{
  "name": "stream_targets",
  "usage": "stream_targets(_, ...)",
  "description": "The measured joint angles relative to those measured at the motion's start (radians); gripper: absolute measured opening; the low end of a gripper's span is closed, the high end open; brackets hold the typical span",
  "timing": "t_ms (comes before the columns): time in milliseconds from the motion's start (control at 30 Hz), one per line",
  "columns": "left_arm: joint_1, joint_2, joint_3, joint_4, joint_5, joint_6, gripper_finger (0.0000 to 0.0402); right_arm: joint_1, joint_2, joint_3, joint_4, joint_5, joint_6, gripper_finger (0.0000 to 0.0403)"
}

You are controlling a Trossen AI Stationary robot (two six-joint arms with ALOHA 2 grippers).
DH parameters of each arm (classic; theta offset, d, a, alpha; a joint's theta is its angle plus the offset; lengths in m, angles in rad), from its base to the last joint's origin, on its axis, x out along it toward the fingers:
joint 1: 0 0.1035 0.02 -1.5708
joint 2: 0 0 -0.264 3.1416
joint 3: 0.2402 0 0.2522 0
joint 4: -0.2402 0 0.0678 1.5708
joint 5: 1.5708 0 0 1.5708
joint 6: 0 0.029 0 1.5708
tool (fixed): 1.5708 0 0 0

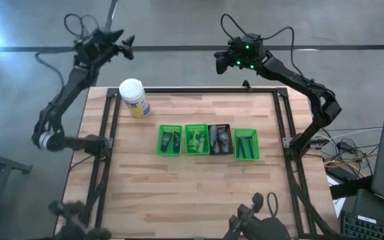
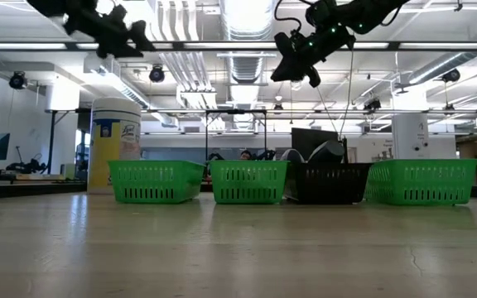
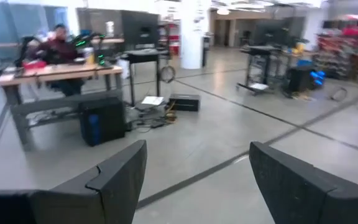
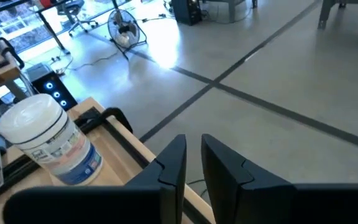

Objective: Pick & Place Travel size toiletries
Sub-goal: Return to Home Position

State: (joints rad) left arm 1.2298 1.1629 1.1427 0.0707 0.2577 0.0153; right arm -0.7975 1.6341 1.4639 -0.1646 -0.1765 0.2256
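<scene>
The toiletries lie sorted in a row of four small bins at the table's middle. Dark grey tubes are in the left green bin (image 1: 170, 140), bright green bottles in the second green bin (image 1: 196, 139), dark items in the black bin (image 1: 220, 139), and thin dark sticks in the right green bin (image 1: 247, 145). My left gripper (image 1: 127, 44) (image 3: 197, 180) hangs high beyond the table's far left corner, open and empty. My right gripper (image 1: 219, 62) (image 4: 193, 155) hangs high over the far edge, its fingers drawn together to a narrow slit and holding nothing.
A white canister with a yellow label (image 1: 133, 98) (image 4: 45, 140) stands upright near the far left corner. In the low view the bins (image 2: 249, 182) stand side by side, the canister (image 2: 114, 145) behind them on the left. Bare wood (image 1: 192, 193) lies in front of the bins.
</scene>
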Motion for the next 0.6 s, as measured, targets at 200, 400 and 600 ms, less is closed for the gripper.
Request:
stream_targets(200, -0.078, -0.303, -0.146, -0.113, 0.008, 0.070, 0.0289, 0.006, 0.001, 0.000, 0.037, 0.022, 0.022, 0.0069)
stream_targets(400, -0.100, -0.576, -0.311, -0.141, -0.102, 0.103, 0.0289, 0.006, 0.003, -0.001, 0.049, 0.047, 0.034, 0.0089)
stream_targets(600, -0.099, -0.781, -0.445, -0.194, -0.339, 0.098, 0.0289, 0.008, 0.003, -0.002, 0.051, 0.056, 0.048, 0.0106)
